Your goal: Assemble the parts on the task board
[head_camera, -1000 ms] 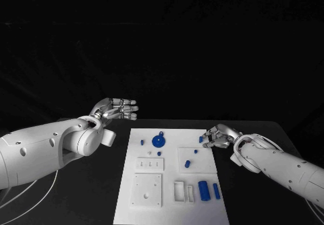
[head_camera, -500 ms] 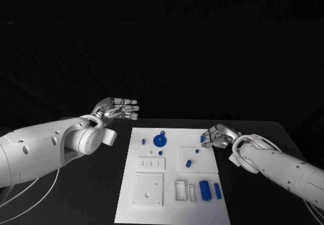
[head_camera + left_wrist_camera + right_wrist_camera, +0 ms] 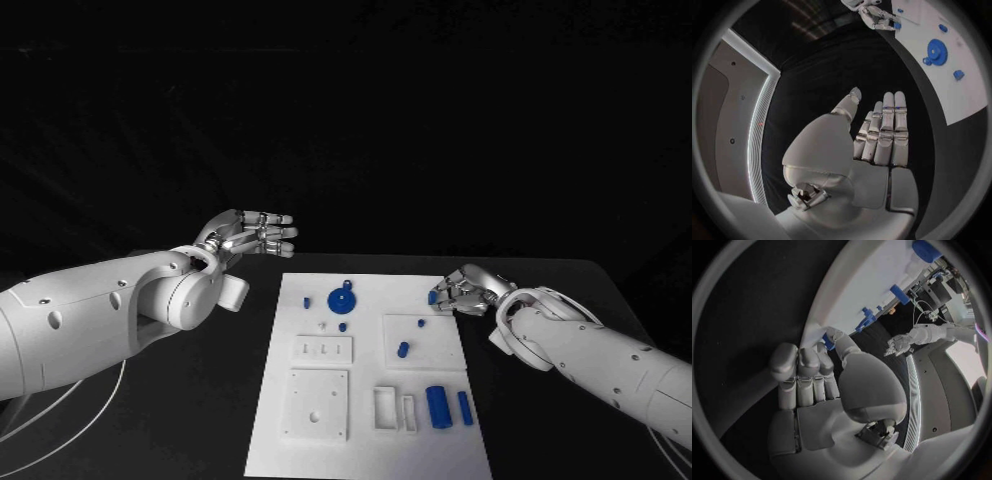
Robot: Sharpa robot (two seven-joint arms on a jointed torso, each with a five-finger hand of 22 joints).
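Observation:
The white task board (image 3: 368,440) lies in the middle of the black table. At its far right corner my right hand (image 3: 464,290) pinches a small blue part (image 3: 433,296) between thumb and fingers, right at the board's edge; the same part (image 3: 828,342) sits at the fingertips of the right hand (image 3: 811,385) in the right wrist view. My left hand (image 3: 257,232) hovers off the board's far left corner, fingers stretched out and holding nothing. In the left wrist view, the left hand (image 3: 876,145) is flat and bare.
A blue gear (image 3: 340,299) and small blue pieces (image 3: 306,301) lie on the board's far half. Another blue piece (image 3: 401,349) rests on a raised white square. Two blue cylinders (image 3: 436,406) lie at the near right beside white holders (image 3: 384,408).
The right hand has shifted slightly at the board's far right corner, staying on the small blue part. The left hand has barely moved.

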